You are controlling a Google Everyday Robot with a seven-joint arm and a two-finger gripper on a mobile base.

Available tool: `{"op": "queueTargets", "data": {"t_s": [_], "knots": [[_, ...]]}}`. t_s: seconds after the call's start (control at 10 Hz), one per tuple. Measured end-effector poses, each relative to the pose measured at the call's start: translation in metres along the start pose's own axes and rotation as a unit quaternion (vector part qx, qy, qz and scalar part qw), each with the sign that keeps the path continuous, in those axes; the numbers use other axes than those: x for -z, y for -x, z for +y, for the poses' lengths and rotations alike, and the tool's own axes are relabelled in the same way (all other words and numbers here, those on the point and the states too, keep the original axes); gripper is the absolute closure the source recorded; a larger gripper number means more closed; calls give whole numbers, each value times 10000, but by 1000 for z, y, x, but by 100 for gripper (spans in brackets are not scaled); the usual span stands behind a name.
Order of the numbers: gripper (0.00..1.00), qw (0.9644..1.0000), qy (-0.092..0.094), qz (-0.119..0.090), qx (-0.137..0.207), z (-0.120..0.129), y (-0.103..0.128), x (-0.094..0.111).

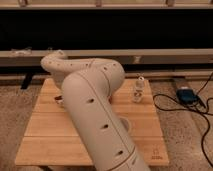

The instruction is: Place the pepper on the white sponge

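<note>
Starting at the left, the pale wooden surface (45, 135) stands on a speckled floor (20, 115), with a dark wall and a long light ledge (165, 56) behind it. At the left part of the surface, just where the robot's arm (95, 115) bends down towards the wood, we find the gripper (60, 100). Most of it is hidden behind the arm, and only a small dark and whitish bit shows at the arm's left edge, low over the surface. Its fingers are drawn together. We cannot tell whether anything is pinched between them.

We cannot make out the pepper. If it lies by the gripper, the arm covers it, so we cannot say which way it points or how its long axis runs. We cannot pick out the white sponge with any certainty either.

The thick cream arm fills the middle, running from the bottom edge up and over to the left, with dark oval holes along its side. A pale cup (125, 124) peeks out from behind its right edge, standing on the surface. Further right and nearer the back edge, a small bottle (137, 91) stands upright, well apart from the cup. Off the surface to the right, a blue device (186, 95) lies on the floor among black cables (167, 102).
</note>
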Motion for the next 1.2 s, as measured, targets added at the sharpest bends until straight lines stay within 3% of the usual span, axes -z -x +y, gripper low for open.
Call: {"op": "queueTargets", "data": {"t_s": [0.5,1.2], "knots": [[97,9996,163,-65,203,-4,20,-12],[31,9996,171,-10,236,-9,25,-16]]}}
